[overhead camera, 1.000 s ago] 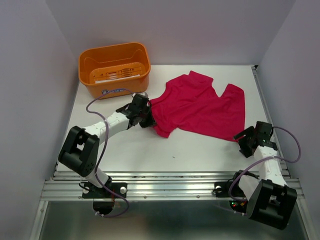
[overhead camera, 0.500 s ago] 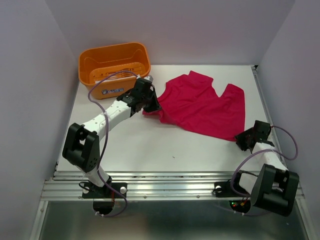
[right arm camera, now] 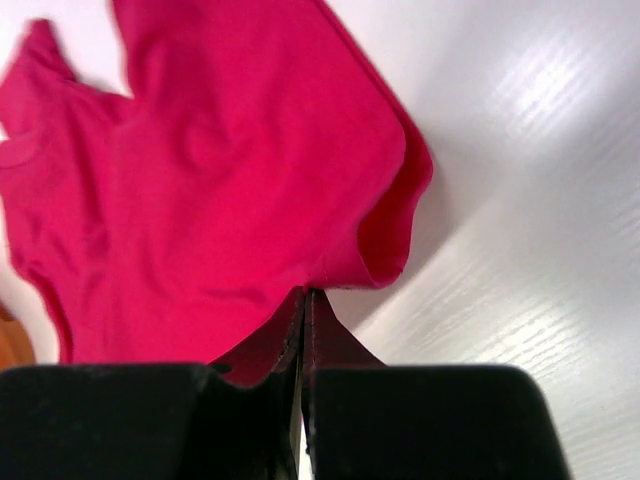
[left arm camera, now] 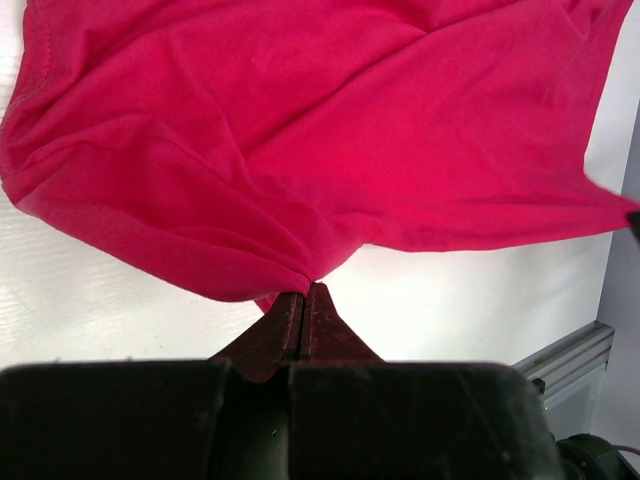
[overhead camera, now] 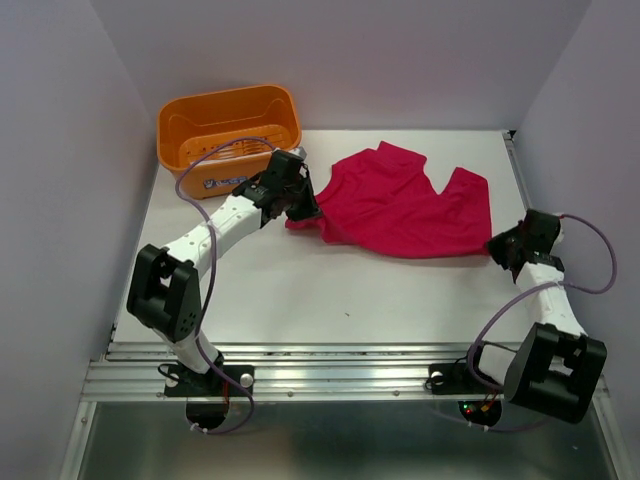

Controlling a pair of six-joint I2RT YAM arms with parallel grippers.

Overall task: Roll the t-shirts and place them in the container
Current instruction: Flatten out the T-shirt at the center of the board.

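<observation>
One crimson-pink t-shirt (overhead camera: pixel 405 212) lies spread and rumpled on the white table, right of the middle. My left gripper (overhead camera: pixel 298 212) is shut on its left hem corner, and the cloth (left arm camera: pixel 300 130) fans out from the pinched tips (left arm camera: pixel 305 292). At the shirt's lower right corner my right gripper (overhead camera: pixel 497 248) is shut on the fabric edge; in the right wrist view the shirt (right arm camera: pixel 200 170) bunches at the closed tips (right arm camera: pixel 304 293). The shirt's bottom edge runs stretched between the two grippers.
An orange plastic basket (overhead camera: pixel 229 138) stands at the back left, just behind the left arm's wrist. The table's (overhead camera: pixel 330 290) front edge meets a metal rail (overhead camera: pixel 340 368). Grey walls close in the left, back and right sides.
My right gripper moved back and to the right, closed on the shirt's lower right corner and pulled the bottom edge straight. The left gripper carried its corner toward the basket, and is still moving.
</observation>
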